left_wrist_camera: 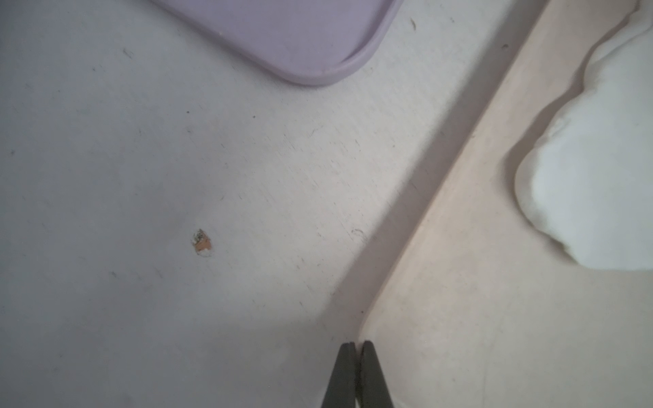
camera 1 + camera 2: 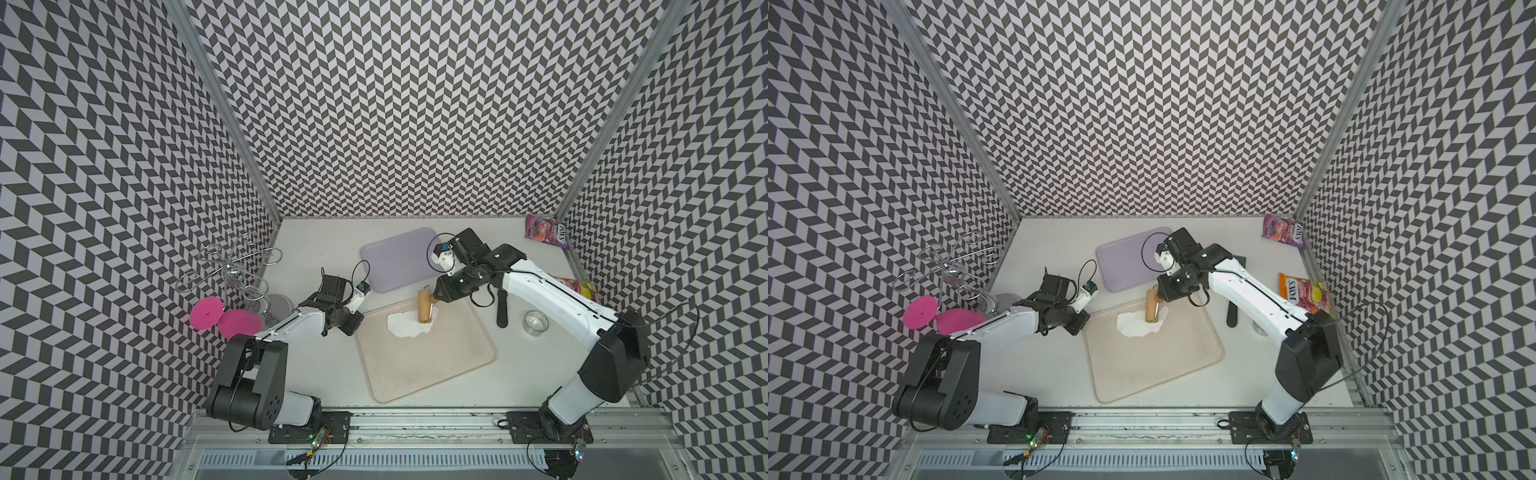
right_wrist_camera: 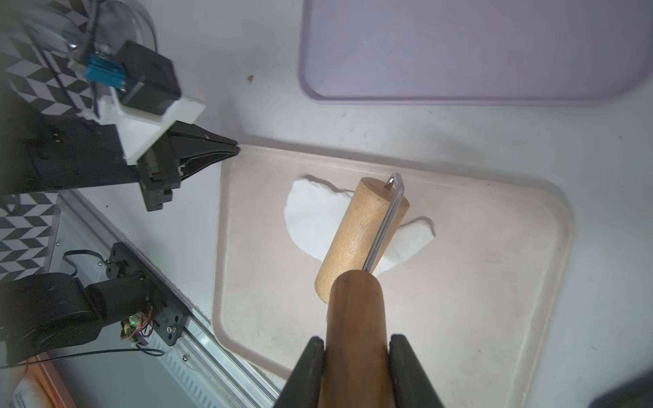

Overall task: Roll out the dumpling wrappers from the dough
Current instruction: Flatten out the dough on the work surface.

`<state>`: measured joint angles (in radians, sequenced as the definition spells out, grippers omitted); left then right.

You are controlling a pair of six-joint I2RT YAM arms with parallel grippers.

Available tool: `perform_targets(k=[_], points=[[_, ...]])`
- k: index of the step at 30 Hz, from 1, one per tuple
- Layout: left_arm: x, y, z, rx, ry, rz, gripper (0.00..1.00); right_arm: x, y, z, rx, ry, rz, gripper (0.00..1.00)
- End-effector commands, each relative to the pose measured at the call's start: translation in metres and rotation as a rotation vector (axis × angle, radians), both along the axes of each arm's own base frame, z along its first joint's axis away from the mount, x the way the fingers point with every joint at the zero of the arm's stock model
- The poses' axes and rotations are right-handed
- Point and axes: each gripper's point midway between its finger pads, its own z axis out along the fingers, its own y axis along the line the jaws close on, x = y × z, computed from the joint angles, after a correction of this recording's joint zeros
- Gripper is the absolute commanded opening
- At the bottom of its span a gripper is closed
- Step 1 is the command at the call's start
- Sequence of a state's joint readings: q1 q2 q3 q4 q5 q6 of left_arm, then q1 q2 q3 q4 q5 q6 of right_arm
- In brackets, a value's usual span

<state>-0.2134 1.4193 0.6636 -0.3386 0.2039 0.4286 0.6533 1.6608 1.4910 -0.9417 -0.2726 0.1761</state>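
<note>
1. In both top views, the dough [image 2: 405,328] lay flat and ragged on the beige tray [image 2: 436,374], close to the tray's far edge. The wooden roller [image 2: 424,309] sat on top of it. The tray's rim was just beside the roller, so a long push that way could have bumped the rim or run off the dough. The right gripper [image 2: 437,294] hung over that far edge and held the roller. The left gripper [image 2: 354,328] was at the tray's far left corner.

2. In the left wrist view, the left gripper's jaws were pinched together with nothing between them. The tips were right at the tray's rim, but I could not tell if they pressed on it. If they did not, the tray could have slid when the roller pushed.

3. In the right wrist view, the right gripper's jaws stood partly apart and squeezed the roller's dark handle [image 3: 353,311] from both sides. The roller lay across the middle of the dough, which stuck out past both sides. The soft dough could have stuck to the roller and torn. A loose hold could have let the handle twist.
</note>
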Motion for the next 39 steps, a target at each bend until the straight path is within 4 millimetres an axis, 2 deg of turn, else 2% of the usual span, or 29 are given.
perform_targets(k=[1, 7, 14, 17, 27, 39], points=[[-0.002, -0.003, 0.004, -0.012, -0.011, -0.030, 0.00, 0.000, 0.022, -0.010, 0.006, 0.014, 0.061, 0.00], [-0.002, -0.003, 0.002, -0.010, -0.005, -0.029, 0.00, 0.003, 0.042, -0.034, -0.003, 0.049, 0.108, 0.00], [-0.002, -0.003, 0.001, -0.010, -0.004, -0.029, 0.00, -0.007, 0.044, -0.096, -0.118, 0.169, 0.127, 0.00], [-0.002, -0.002, 0.001, -0.008, -0.003, -0.028, 0.00, -0.011, 0.047, -0.111, -0.146, 0.185, 0.138, 0.00], [-0.003, -0.003, 0.000, -0.010, 0.000, -0.030, 0.00, -0.028, 0.063, -0.139, -0.156, 0.229, 0.186, 0.00], [-0.003, -0.003, 0.000, -0.010, 0.001, -0.030, 0.00, -0.048, 0.074, -0.160, -0.189, 0.242, 0.223, 0.00]])
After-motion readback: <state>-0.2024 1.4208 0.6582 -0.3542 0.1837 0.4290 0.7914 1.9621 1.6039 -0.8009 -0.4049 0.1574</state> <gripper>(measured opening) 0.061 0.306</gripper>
